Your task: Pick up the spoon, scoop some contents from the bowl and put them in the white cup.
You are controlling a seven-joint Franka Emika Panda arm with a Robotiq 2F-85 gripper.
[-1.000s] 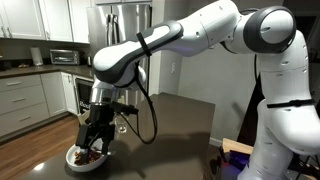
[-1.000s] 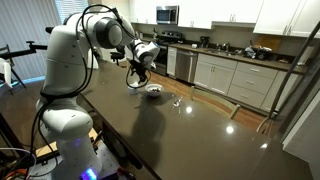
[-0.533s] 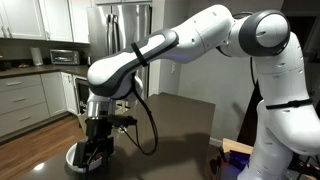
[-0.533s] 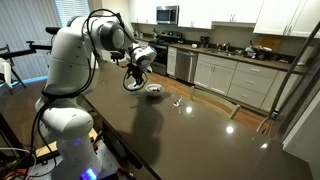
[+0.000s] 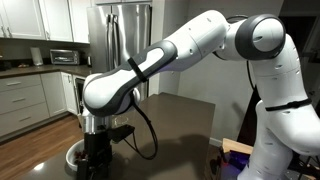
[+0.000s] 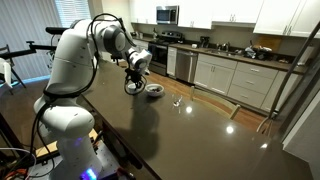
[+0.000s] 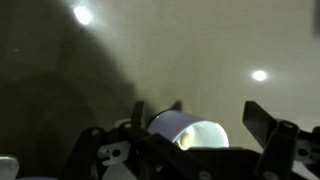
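Observation:
In the wrist view the white cup (image 7: 192, 135) sits directly under my gripper (image 7: 205, 116), between the two dark fingers (image 7: 264, 124), which stand wide apart and do not touch it. A small pale speck shows inside the cup. The white bowl (image 6: 154, 90) rests on the dark table just beside the gripper (image 6: 132, 84). From the opposite side the whole bowl shows, next to the gripper (image 5: 96, 160). The spoon cannot be made out in any view. The bowl's contents are too small or hidden to tell.
A small clear glass (image 6: 176, 101) stands on the table beyond the bowl. The long dark table (image 6: 200, 135) stretches away from it. Kitchen cabinets (image 6: 235, 75) line the far wall and a steel fridge (image 5: 125, 30) stands behind the arm.
The arm has moved mostly downward, lowering the gripper over the white cup. The jaws have stayed open.

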